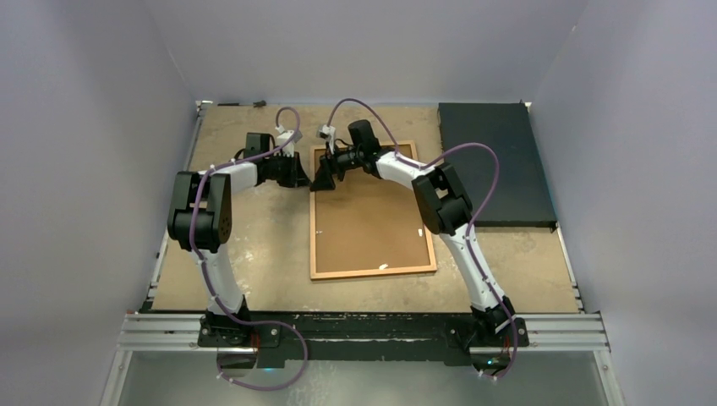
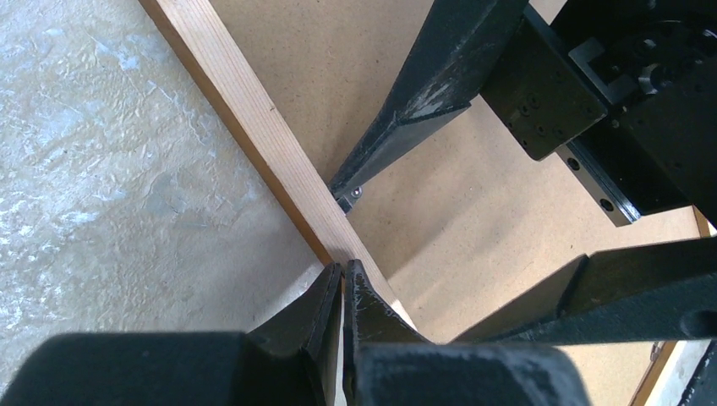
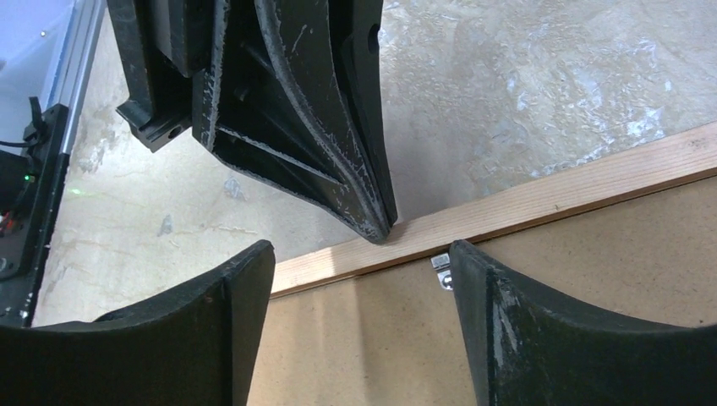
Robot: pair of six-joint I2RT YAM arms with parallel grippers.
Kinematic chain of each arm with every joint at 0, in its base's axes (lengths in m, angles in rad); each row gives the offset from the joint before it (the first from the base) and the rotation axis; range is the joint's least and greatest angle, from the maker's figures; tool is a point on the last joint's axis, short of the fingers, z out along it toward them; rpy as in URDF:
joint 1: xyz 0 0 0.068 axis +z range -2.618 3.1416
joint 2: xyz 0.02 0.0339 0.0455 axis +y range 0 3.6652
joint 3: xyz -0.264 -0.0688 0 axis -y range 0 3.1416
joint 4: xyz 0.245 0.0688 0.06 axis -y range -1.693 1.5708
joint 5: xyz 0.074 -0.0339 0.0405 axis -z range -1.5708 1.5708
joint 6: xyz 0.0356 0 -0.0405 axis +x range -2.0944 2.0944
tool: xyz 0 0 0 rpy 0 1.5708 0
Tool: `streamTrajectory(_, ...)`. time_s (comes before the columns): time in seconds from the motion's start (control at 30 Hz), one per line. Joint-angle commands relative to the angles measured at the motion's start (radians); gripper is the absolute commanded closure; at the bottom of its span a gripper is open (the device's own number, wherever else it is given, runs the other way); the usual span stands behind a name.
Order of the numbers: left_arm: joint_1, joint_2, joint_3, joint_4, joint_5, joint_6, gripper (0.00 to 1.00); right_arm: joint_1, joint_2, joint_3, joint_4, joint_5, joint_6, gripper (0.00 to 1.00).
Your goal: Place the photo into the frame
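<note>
The frame (image 1: 372, 228) lies flat mid-table with its plain brown board back up, edged in thin orange-brown wood. My left gripper (image 1: 302, 174) is shut, and its tips (image 2: 342, 269) press on the frame's left wooden edge (image 2: 254, 127) near the far corner, with nothing between them. My right gripper (image 1: 325, 179) is open and hovers over the board just inside that edge. Its fingers (image 3: 245, 288) straddle bare board, with a small metal clip (image 3: 440, 271) beside the right one. The photo is not in view.
A dark black rectangular slab (image 1: 495, 165) lies at the back right of the table. Grey walls close in the left, right and far sides. The arms' bases sit on a rail (image 1: 363, 331) along the near edge.
</note>
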Motion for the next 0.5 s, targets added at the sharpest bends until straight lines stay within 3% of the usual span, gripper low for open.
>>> streamTrajectory(0.0, 0.014, -0.013, 0.017, -0.093, -0.044, 0.051, 1.00, 0.032, -0.129, -0.055, 0.114, 0.008, 0.120, 0.18)
streamTrajectory(0.13, 0.040, -0.046, 0.068, -0.182, -0.054, 0.125, 0.95, 0.005, -0.270, -0.153, 0.235, 0.255, 0.246, 0.02)
streamTrajectory(0.3, 0.058, -0.078, 0.088, -0.303, -0.056, 0.246, 0.86, -0.083, -0.460, -0.359, 0.302, 0.551, 0.374, 0.01)
streamTrajectory(0.47, 0.056, -0.094, 0.074, -0.308, -0.074, 0.306, 0.83, -0.170, -0.595, -0.552, 0.178, 0.839, 0.480, 0.01)
